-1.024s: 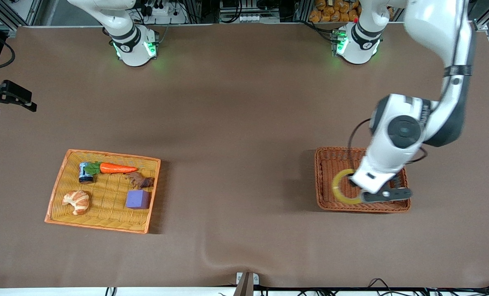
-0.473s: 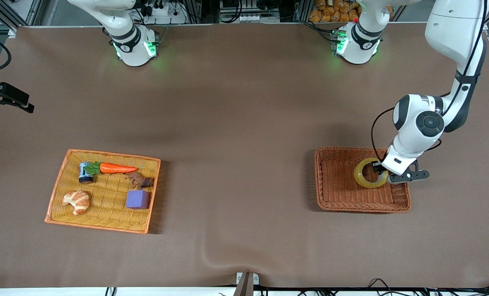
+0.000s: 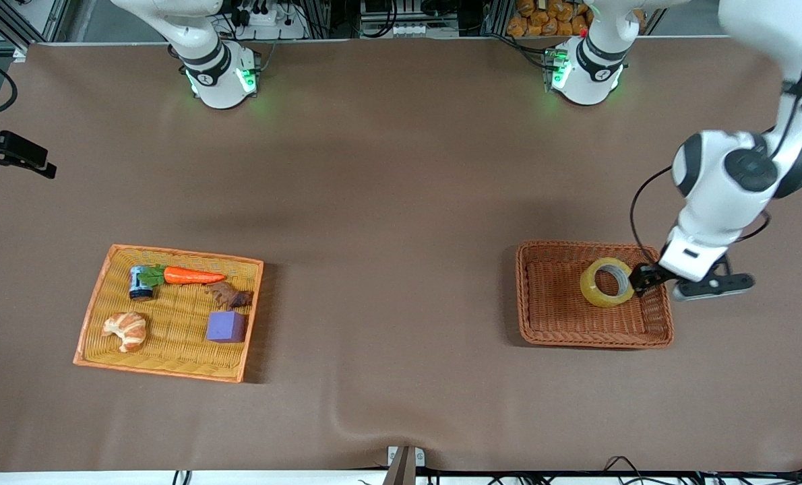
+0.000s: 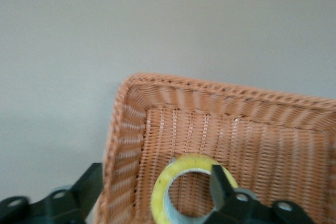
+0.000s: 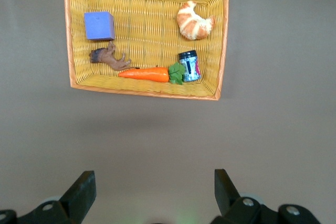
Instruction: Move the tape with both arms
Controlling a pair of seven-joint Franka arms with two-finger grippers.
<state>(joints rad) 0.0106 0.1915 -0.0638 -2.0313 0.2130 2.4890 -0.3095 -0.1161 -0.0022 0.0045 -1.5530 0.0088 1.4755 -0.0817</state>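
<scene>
Tape: the yellowish translucent ring of tape with a grey core is lying in the brown wicker basket at the left arm's end of the table, near the basket corner by the left arm's wrist; nothing is gripping it.
Left gripper: the black two-finger left gripper is hanging over that basket's edge, just beside the tape. In the left wrist view its fingers are standing wide apart, one over the roll's hole, the other outside the basket wall; no contact is visible.
Right gripper: the right gripper is hanging high over bare brown table, fingers spread and empty, waiting; the right wrist view is looking down on the yellow woven tray.
Tray contents: purple cube, croissant, orange carrot, small dark can, brown figure.
Step in hand: judging by the layout, this is the drop-off stage, with the roll sitting free in the basket.
Next move: probably drawing the left gripper back and away to the right, clearing the basket rim without snagging the roll.
</scene>
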